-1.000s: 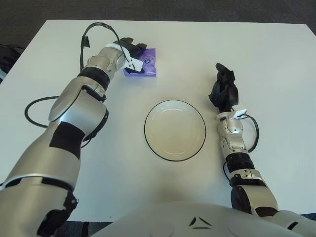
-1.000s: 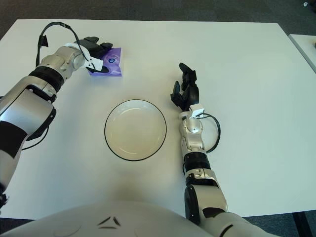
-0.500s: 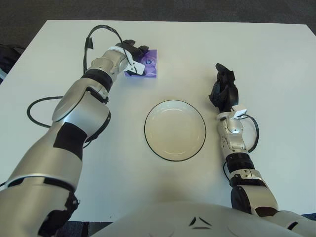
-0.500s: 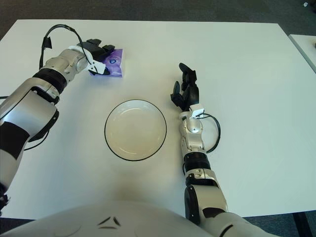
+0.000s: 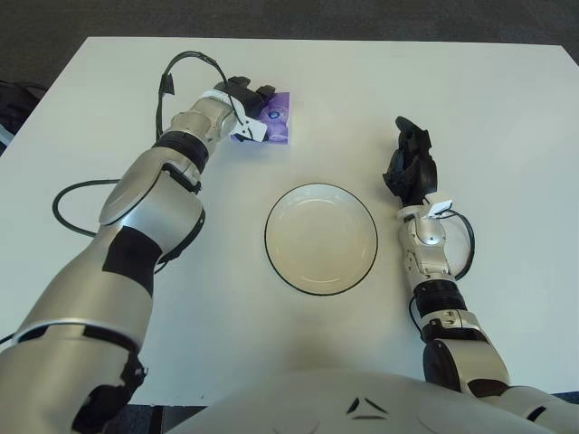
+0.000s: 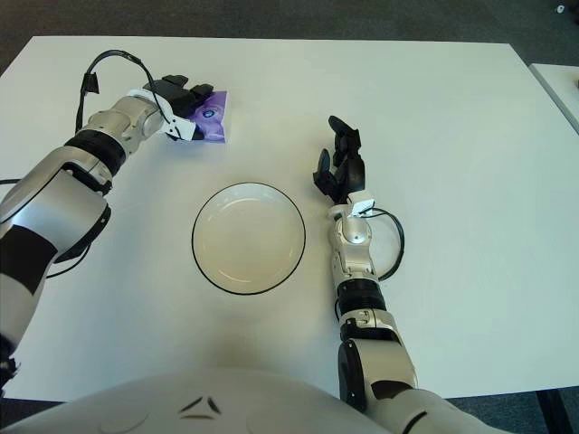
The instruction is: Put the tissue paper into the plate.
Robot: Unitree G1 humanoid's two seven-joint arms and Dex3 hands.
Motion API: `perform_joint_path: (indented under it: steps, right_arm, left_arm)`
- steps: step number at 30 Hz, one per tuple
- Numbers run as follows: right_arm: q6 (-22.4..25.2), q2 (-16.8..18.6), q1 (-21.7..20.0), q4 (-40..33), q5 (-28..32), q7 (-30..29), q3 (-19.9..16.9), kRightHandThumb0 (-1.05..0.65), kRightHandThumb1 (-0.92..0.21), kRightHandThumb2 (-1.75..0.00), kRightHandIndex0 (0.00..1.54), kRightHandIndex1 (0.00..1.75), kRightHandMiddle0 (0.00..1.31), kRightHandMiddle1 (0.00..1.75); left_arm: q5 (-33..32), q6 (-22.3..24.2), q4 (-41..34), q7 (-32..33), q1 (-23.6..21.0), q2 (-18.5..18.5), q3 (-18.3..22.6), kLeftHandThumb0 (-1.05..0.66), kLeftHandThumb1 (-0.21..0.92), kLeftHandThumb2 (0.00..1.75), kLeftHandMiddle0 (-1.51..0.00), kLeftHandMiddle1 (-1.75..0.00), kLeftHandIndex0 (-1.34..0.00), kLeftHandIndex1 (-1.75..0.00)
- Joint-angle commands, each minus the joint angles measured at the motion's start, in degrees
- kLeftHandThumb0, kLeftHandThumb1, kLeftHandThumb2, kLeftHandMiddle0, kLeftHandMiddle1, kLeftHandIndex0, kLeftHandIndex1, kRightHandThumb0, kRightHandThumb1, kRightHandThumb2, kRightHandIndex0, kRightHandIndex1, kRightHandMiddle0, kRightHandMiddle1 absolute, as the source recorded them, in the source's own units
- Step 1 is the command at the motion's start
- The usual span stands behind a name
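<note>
While our left hand (image 5: pixel 242 95) reaches to the far left of the white plate (image 5: pixel 320 238), its dark fingers (image 6: pixel 178 90) rest on the near-left edge of the purple tissue packet (image 5: pixel 275 128), though we cannot tell whether they have closed on it. That packet lies flat on the white table (image 5: pixel 507 117), well apart from the plate and beyond its left rim. Our right hand (image 6: pixel 339 168) rests just right of the plate, fingers loosely spread and holding nothing.

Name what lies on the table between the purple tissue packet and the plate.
Nothing: in both eye views, only bare white table separates the purple tissue packet, with the left hand on it, from the plate.
</note>
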Motion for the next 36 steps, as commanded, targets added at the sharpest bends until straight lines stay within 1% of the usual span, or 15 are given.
perform_joint_path:
  steps: [1, 16, 19, 23, 24, 25, 26, 27, 28, 29, 30, 31, 33, 34, 36]
  right_arm:
    - [2.1, 3.6, 8.8, 5.8, 0.9, -0.2, 0.4, -0.62, -0.92, -0.79, 0.26, 0.01, 0.00, 0.71]
    - [2.2, 4.0, 9.1, 5.8, 1.0, -0.7, 0.2, -0.64, -0.92, -0.80, 0.28, 0.01, 0.00, 0.73]
    - [2.3, 4.1, 9.1, 5.9, 0.9, -0.8, 0.3, -0.63, -0.92, -0.79, 0.28, 0.01, 0.00, 0.74]
    - [2.4, 4.1, 9.1, 6.0, 0.9, -0.9, 0.3, -0.63, -0.92, -0.78, 0.29, 0.02, 0.00, 0.74]
    - [2.4, 4.1, 9.1, 6.0, 0.9, -0.9, 0.3, -0.63, -0.92, -0.78, 0.29, 0.02, 0.00, 0.74]
    - [2.5, 4.1, 9.1, 6.0, 0.9, -0.9, 0.4, -0.63, -0.92, -0.78, 0.29, 0.02, 0.00, 0.75]
    - [2.5, 4.1, 9.1, 6.0, 0.9, -1.0, 0.4, -0.63, -0.92, -0.77, 0.30, 0.02, 0.00, 0.77]
    - [2.6, 4.1, 9.1, 6.0, 0.9, -1.0, 0.4, -0.63, -0.92, -0.77, 0.30, 0.02, 0.00, 0.78]
    - [2.6, 4.1, 9.1, 6.0, 0.9, -0.9, 0.4, -0.62, -0.92, -0.77, 0.31, 0.02, 0.00, 0.81]
    - [2.6, 4.1, 9.1, 6.0, 1.0, -0.9, 0.4, -0.62, -0.92, -0.77, 0.33, 0.03, 0.00, 0.85]
    - [2.6, 4.1, 9.1, 6.0, 1.0, -0.9, 0.4, -0.61, -0.92, -0.76, 0.34, 0.04, 0.00, 0.88]
    - [2.6, 4.1, 9.1, 6.0, 1.1, -0.7, 0.4, -0.61, -0.92, -0.76, 0.34, 0.04, 0.00, 0.89]
    - [2.7, 4.0, 9.1, 6.0, 1.4, -0.2, 0.3, -0.60, -0.92, -0.76, 0.36, 0.04, 0.00, 0.94]
    - [2.7, 3.9, 9.0, 6.0, 1.7, 0.3, 0.3, -0.60, -0.92, -0.76, 0.36, 0.05, 0.00, 0.95]
    - [2.8, 3.9, 9.0, 6.0, 2.0, 0.7, 0.2, -0.59, -0.92, -0.76, 0.38, 0.05, 0.00, 0.99]
  left_arm:
    - [1.7, -1.6, 0.9, -0.5, 3.9, -1.7, -1.8, -1.05, 0.92, 0.73, -0.16, -0.03, 0.00, -0.25]
    - [1.7, -1.7, 1.1, 1.8, 5.0, -2.0, -3.1, -1.05, 0.92, 0.68, -0.18, -0.03, 0.00, -0.30]
    - [2.0, -1.8, 1.2, 3.2, 5.7, -2.0, -3.4, -1.05, 0.92, 0.67, -0.20, -0.03, 0.00, -0.35]
    - [1.9, -1.9, 1.3, 4.0, 5.9, -2.0, -3.5, -1.05, 0.92, 0.62, -0.24, -0.05, 0.00, -0.46]
    - [1.7, -2.2, 1.2, 5.3, 6.3, -1.9, -3.4, -1.05, 0.92, 0.62, -0.24, -0.05, 0.00, -0.46]
    - [1.6, -2.5, 1.1, 7.0, 6.7, -1.9, -3.3, -1.00, 0.92, 0.54, -0.32, -0.16, 0.00, -0.65]
    - [1.6, -2.7, 1.1, 8.2, 7.1, -1.8, -3.2, -0.95, 0.92, 0.46, -0.33, -0.38, 0.00, -0.83]
    - [1.5, -2.8, 1.0, 10.8, 7.7, -1.7, -3.0, -0.94, 0.92, 0.44, -0.33, -0.48, 0.00, -0.90]
    - [1.5, -2.9, 1.1, 14.1, 8.6, -1.6, -2.8, -0.85, 0.90, 0.39, -0.32, -0.82, 0.00, -1.16]
    - [1.5, -2.9, 1.1, 16.4, 9.2, -1.5, -2.7, -0.75, 0.84, 0.42, -0.37, -1.15, -0.08, -1.37]
    - [1.5, -2.9, 1.2, 17.9, 9.5, -1.5, -2.7, -0.69, 0.78, 0.48, -0.41, -1.37, -0.13, -1.50]
    - [1.7, -2.8, 1.3, 19.5, 9.9, -1.5, -2.8, -0.66, 0.76, 0.51, -0.42, -1.44, -0.15, -1.55]
    - [2.0, -2.5, 1.5, 22.9, 10.5, -1.6, -3.0, -0.51, 0.64, 0.79, -0.59, -1.62, -0.32, -1.66]
    - [2.2, -2.4, 1.6, 24.8, 10.9, -1.6, -3.1, -0.50, 0.61, 0.84, -0.62, -1.65, -0.34, -1.68]
    - [2.4, -2.3, 1.7, 26.6, 11.2, -1.6, -3.3, -0.46, 0.54, 1.00, -0.75, -1.71, -0.43, -1.72]
